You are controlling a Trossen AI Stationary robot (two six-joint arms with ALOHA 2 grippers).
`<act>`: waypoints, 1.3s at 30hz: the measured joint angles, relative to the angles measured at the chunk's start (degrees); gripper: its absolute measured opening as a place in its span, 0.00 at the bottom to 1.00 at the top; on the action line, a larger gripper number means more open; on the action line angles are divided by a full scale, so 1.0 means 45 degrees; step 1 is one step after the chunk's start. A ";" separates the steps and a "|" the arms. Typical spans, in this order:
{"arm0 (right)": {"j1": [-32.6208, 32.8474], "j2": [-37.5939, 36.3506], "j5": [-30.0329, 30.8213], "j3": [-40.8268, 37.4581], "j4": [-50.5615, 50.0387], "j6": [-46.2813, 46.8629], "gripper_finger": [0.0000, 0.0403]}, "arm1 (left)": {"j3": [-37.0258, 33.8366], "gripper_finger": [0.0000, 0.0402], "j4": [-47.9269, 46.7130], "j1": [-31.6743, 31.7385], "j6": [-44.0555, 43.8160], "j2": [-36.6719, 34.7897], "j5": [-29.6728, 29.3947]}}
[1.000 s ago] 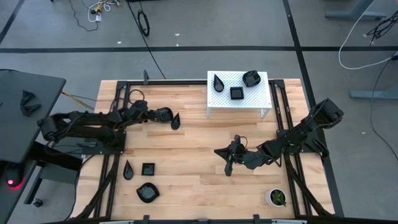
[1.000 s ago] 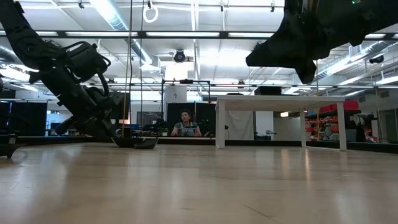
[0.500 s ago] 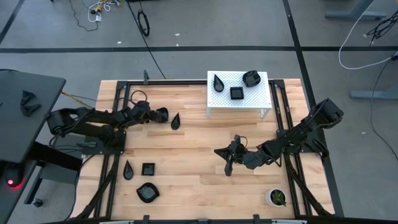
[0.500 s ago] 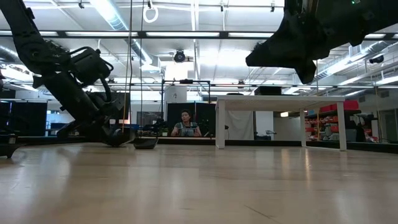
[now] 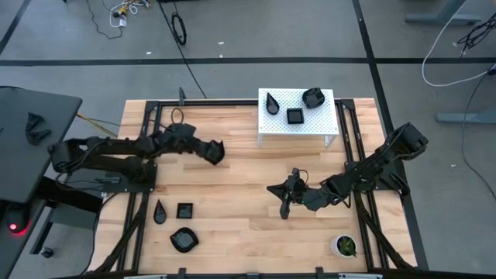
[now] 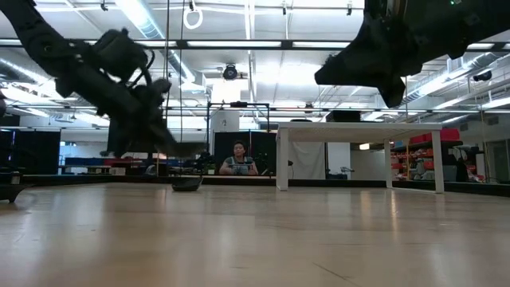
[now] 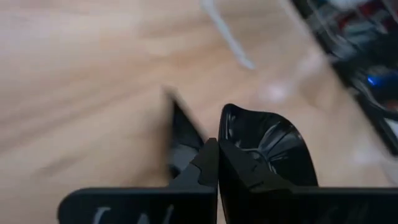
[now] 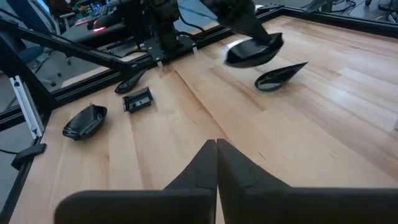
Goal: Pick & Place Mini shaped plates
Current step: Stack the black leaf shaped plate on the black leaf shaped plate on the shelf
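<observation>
Left gripper point(image 5: 215, 152) closed, above teardrop plate point(image 8: 280, 76) lying flat, tip toward white stand point(image 5: 296, 116), right gripper point(image 5: 282, 209) shut, empty, potted plant point(image 5: 345, 246) well apart.

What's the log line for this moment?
left gripper: shut, raised over teardrop plate | teardrop plate: on table | right gripper: shut, idle mid-table
</observation>
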 joint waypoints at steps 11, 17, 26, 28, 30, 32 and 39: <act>-0.0199 -0.0004 0.0239 0.0010 0.1006 -0.0651 0.01 | 0.3503 0.01 -0.0023 -0.5164 -0.0510 0.3759 -0.3485; 0.0106 -0.0193 0.0170 0.0010 -0.0032 0.0035 0.01 | 0.6603 0.01 -0.0051 -0.5476 0.0228 0.7871 -0.2371; 0.0840 -0.0645 -0.0056 0.0010 -0.4554 0.4249 0.01 | 1.0659 0.03 -0.0879 -0.5212 0.0897 1.1272 -0.0094; 0.0877 -0.0645 -0.0053 0.0010 -0.5239 0.5149 0.01 | 1.1097 0.04 -0.1091 -0.5039 0.1032 1.1365 -0.0056; 0.0869 -0.0645 -0.0052 0.0006 -0.5957 0.6065 0.01 | 1.1413 0.04 -0.1058 -0.4894 0.1215 1.1438 -0.0081; 0.0780 -0.0645 -0.0044 0.0008 -0.6373 0.6827 0.01 | 1.1635 0.04 -0.1076 -0.4774 0.1356 1.1434 -0.0085; 0.0141 -0.0645 -0.0029 0.0005 -0.7448 0.8383 0.06 | 1.1759 0.04 -0.1130 -0.4675 0.1426 1.1434 -0.0084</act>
